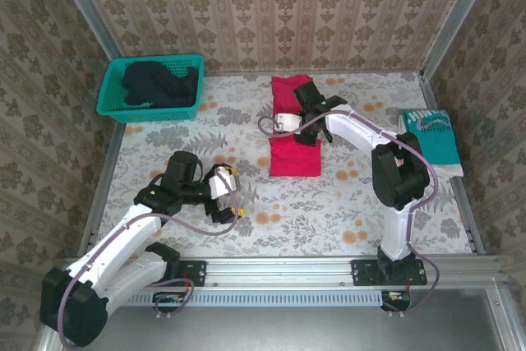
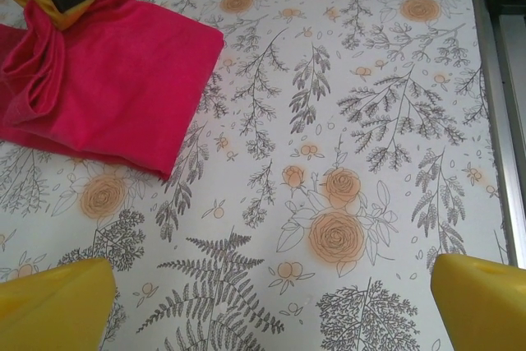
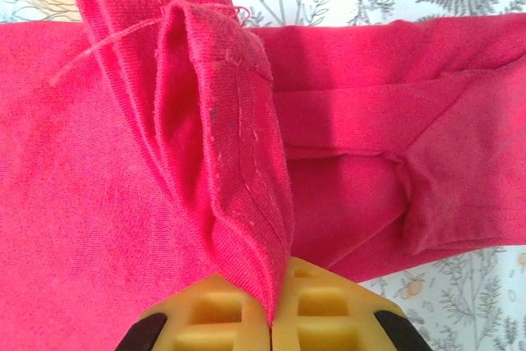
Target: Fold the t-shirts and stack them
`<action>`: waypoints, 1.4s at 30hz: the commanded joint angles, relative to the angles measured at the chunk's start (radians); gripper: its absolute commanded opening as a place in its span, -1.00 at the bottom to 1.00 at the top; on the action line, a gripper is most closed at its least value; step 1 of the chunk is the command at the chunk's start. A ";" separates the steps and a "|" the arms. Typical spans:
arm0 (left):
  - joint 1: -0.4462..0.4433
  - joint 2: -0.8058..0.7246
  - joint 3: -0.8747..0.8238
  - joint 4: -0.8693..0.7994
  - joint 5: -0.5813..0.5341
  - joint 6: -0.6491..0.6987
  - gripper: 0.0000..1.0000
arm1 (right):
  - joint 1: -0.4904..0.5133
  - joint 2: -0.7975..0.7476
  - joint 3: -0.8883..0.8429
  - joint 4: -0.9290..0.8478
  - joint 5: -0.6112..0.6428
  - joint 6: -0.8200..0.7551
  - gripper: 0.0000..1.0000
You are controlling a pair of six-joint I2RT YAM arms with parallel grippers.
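Right gripper (image 3: 271, 306): clamping a bunched fold of the red-pink t-shirt (image 3: 90, 203) at the table's (image 2: 370, 121) middle, likely for folding it over.
Left gripper (image 1: 228, 195): hovering toward the near edge, jaws apart, leaving room.

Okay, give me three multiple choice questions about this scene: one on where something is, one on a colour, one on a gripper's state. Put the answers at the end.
1. Where is the dark shirt?
A. in the teal basket
B. spread flat at the near edge
C. folded at the right side

2. What colour is the held shirt in the right gripper?
A. teal
B. red-pink
C. navy

3. How does the left gripper stand?
A. shut on cloth
B. shut on nothing
C. open above the bare table

Answers:
1 A: the dark cloth lies heaped inside the basket.
2 B: red-pink cloth is clamped in its shut jaws.
3 C: its jaws stand wide apart with nothing between them.
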 commanded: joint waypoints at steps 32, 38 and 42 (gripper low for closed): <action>0.011 0.006 -0.003 0.002 0.015 0.012 0.99 | -0.035 -0.076 -0.108 0.312 0.038 0.042 0.55; 0.013 0.004 -0.010 0.006 0.016 0.016 1.00 | 0.037 -0.205 -0.277 0.202 -0.102 0.015 0.50; 0.014 0.005 -0.013 0.014 0.025 0.017 1.00 | 0.097 -0.212 -0.338 0.163 -0.073 0.047 0.38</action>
